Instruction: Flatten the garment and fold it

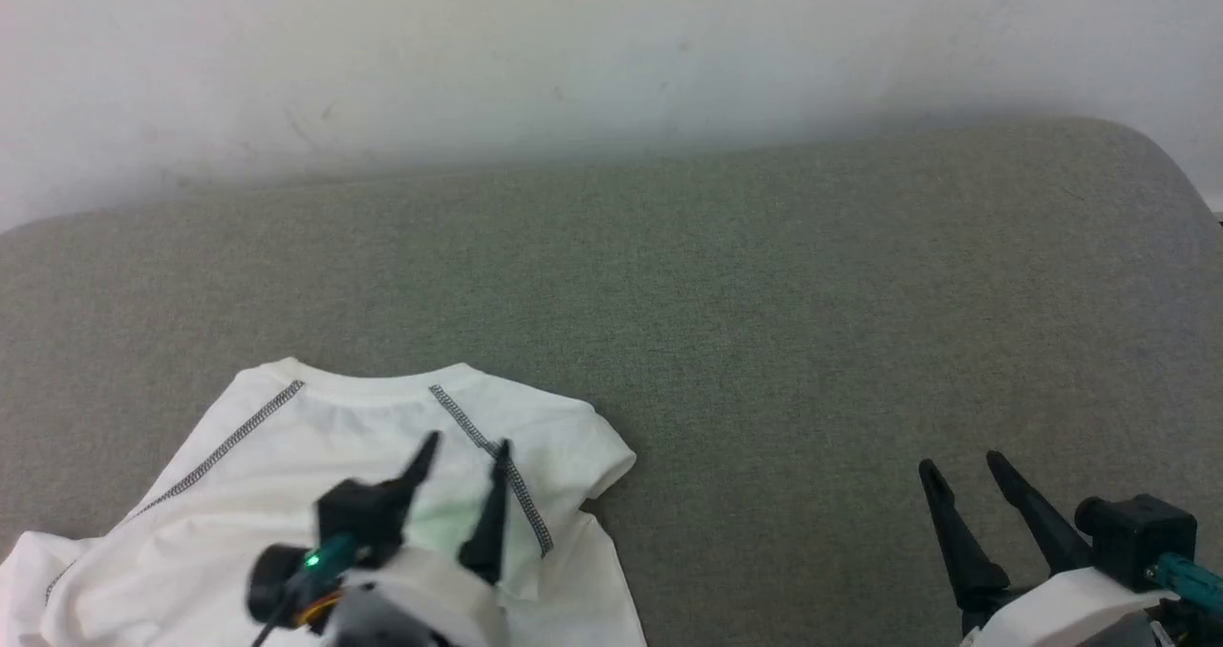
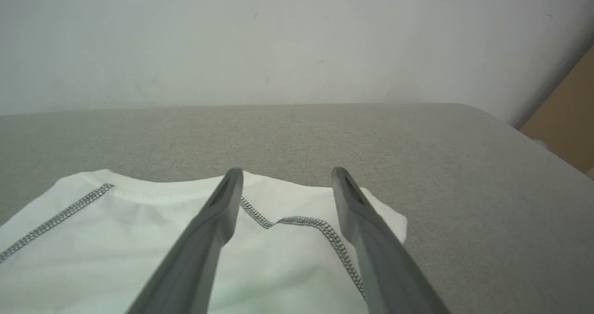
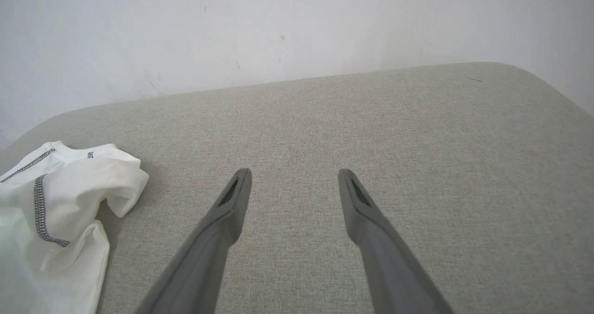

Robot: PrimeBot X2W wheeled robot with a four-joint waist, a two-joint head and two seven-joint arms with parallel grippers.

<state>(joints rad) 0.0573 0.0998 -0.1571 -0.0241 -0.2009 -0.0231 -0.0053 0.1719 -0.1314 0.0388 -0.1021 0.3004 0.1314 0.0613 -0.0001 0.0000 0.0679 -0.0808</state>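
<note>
Lying at the near left corner of the grey upholstered surface [image 1: 764, 322], the garment [image 1: 315, 422] is spread with its neckline toward the far edge, dark zigzag stitching [image 1: 227, 448] running down from both sides of the collar, and its right side bunched into loose folds. The left gripper [image 1: 466, 443] hovers over that rumpled side, fingers spread apart and holding nothing. The right gripper [image 1: 959, 462] is well apart from it near the near right corner, over bare fabric, its fingers likewise spread and empty. A white wall [image 1: 573, 54] stands behind the far edge.
</note>
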